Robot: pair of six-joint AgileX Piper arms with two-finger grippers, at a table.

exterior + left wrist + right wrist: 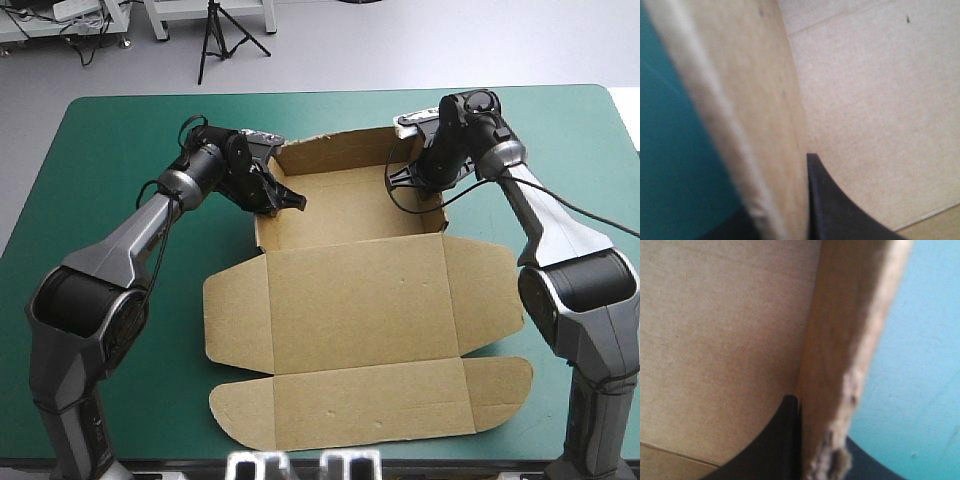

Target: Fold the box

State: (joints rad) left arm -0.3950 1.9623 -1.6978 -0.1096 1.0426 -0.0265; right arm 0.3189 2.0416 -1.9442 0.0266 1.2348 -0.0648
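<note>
both jaws pinch the brown cardboard box [355, 310]

the box lies in the middle of the desk with the teal-green cover [120, 150]. its far part is an open tray with three walls standing up. its lid lies flat on the near side, with a rounded flap on each side and a long flap at the near edge. the left jaws are closed on the tray's left wall. in the left wrist view one black finger [835, 210] is inside the tray, pressed against the wall. the right jaws are closed on the right wall the same way, with one black finger [775, 440] inside the tray.
</note>
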